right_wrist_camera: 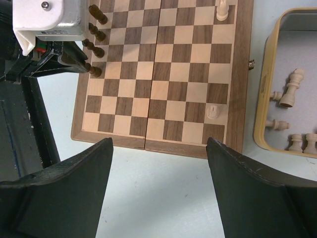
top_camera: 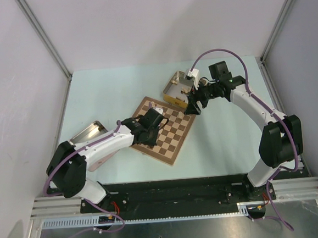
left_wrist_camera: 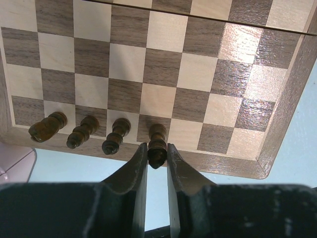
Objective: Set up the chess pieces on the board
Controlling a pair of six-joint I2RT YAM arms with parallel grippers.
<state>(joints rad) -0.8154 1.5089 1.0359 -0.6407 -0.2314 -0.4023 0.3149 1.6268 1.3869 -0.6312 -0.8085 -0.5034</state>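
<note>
The board (top_camera: 174,137) lies tilted at the table's centre. In the left wrist view, three dark brown pieces (left_wrist_camera: 81,131) stand in a row on the board's (left_wrist_camera: 163,64) edge squares. My left gripper (left_wrist_camera: 157,147) is shut on a fourth dark piece (left_wrist_camera: 158,133), which stands at the end of that row. This gripper (top_camera: 148,124) is over the board's left side. My right gripper (right_wrist_camera: 158,143) is wide open and empty above the table by the board's (right_wrist_camera: 168,94) edge. It (top_camera: 194,107) hovers by the board's right corner. Two pale pieces (right_wrist_camera: 213,112) stand on the board.
The yellow tin (top_camera: 173,90) at the board's far corner holds several pale pieces (right_wrist_camera: 291,89). A second open tin (top_camera: 88,131) lies left of the board, under the left arm. Frame posts stand at the table's back corners.
</note>
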